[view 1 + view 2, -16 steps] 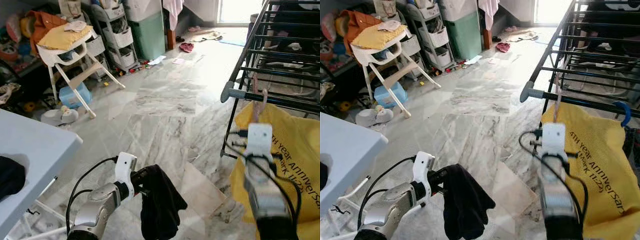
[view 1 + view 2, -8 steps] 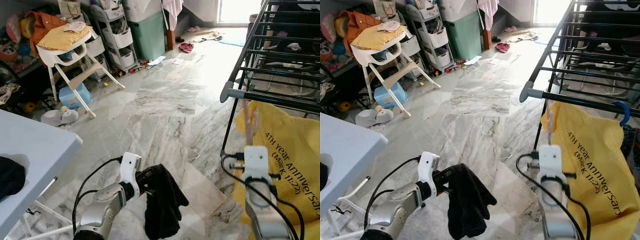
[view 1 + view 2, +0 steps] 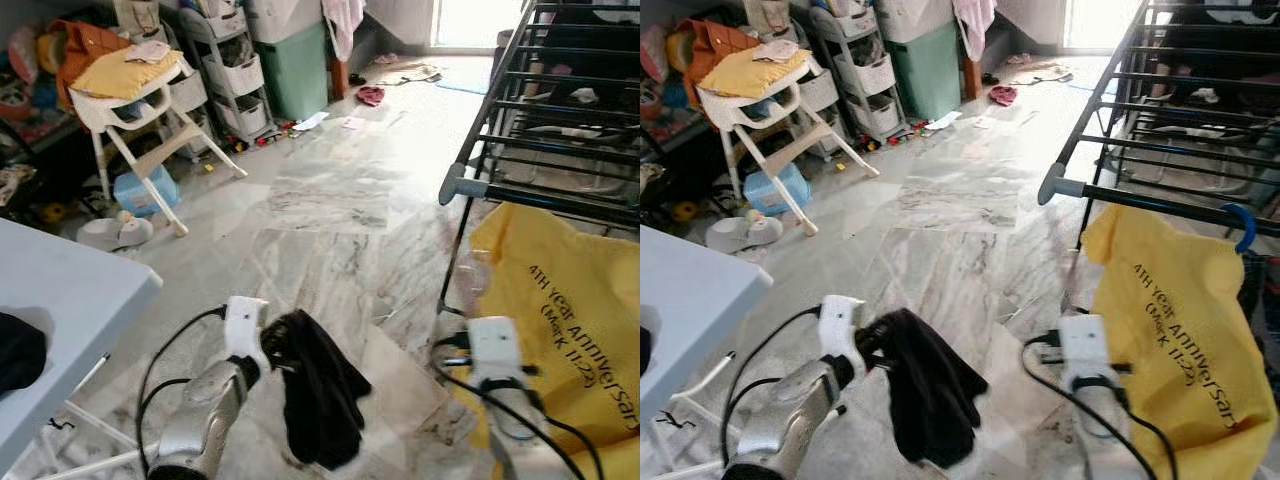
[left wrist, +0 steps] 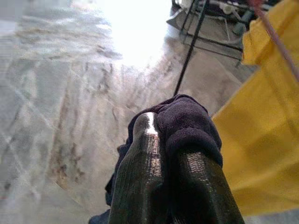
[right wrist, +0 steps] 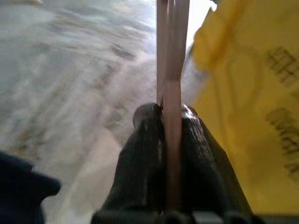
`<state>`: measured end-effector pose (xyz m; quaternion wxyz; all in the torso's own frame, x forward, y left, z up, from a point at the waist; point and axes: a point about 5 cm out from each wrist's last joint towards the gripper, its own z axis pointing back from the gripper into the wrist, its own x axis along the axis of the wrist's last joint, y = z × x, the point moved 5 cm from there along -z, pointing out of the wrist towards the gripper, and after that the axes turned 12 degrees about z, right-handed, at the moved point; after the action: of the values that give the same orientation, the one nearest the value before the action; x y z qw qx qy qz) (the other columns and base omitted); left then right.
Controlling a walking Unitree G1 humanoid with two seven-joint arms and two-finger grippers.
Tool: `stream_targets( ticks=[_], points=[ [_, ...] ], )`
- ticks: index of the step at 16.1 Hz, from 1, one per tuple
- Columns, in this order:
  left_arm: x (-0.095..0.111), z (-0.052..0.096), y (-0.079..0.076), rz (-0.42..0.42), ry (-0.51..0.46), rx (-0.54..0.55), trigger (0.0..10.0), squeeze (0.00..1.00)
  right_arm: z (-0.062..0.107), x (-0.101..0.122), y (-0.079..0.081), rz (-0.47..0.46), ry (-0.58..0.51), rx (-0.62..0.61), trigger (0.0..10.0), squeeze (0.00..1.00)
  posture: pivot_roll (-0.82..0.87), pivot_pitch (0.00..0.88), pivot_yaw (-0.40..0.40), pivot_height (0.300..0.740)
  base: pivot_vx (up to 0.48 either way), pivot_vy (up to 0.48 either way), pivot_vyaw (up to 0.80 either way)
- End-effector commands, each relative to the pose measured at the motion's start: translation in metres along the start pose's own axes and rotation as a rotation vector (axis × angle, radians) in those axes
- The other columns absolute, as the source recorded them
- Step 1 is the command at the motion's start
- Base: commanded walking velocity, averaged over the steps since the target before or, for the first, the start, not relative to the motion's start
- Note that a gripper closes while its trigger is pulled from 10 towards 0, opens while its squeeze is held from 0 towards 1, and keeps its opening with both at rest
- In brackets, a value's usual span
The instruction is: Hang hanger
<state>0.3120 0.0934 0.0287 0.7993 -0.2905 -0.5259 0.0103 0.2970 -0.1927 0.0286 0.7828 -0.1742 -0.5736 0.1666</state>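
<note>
Right wrist view: right gripper [image 5: 170,126] clamps the pink hanger [image 5: 172,60] beside the yellow shirt [image 3: 580,330], below the drying rack [image 3: 560,130]. Left gripper [image 4: 163,140] pinches a black garment [image 3: 320,395].

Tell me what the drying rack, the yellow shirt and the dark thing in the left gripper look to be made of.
Drying rack: likely metal, thin straight black-coated bars with a grey end cap. Yellow shirt: woven or knit fabric, matte, draping in folds, with printed black lettering. Dark garment pinched in the left gripper: soft cloth, limp and bunched, seemingly a fuzzy knit.
</note>
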Motion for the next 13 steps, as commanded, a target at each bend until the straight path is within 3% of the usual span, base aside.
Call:
stream_targets(
  ticks=[1,2,4,13],
  points=[
    [0.014,0.007,0.011,-0.034,-0.055,0.046,10.0,0.00,-0.002,0.012,0.011,-0.003,-0.051,0.047,10.0,0.00,-0.16,0.000,0.122,0.740,0.000,0.000,0.00],
    [0.014,0.016,0.024,-0.044,-0.072,0.119,10.0,0.00,-0.003,0.021,0.018,-0.005,-0.090,0.090,10.0,0.00,-0.15,0.000,0.110,0.740,0.000,0.000,0.00],
    [0.009,0.024,0.034,-0.060,-0.064,0.168,10.0,0.00,-0.003,0.025,0.024,-0.004,-0.117,0.141,10.0,0.00,-0.14,0.000,0.101,0.740,0.000,0.000,0.00],
    [0.011,0.035,0.047,-0.036,-0.139,0.302,10.0,0.00,-0.014,0.042,0.046,0.023,-0.175,0.274,10.0,0.00,-0.06,0.000,0.016,0.740,0.000,0.000,0.00]
  ],
)
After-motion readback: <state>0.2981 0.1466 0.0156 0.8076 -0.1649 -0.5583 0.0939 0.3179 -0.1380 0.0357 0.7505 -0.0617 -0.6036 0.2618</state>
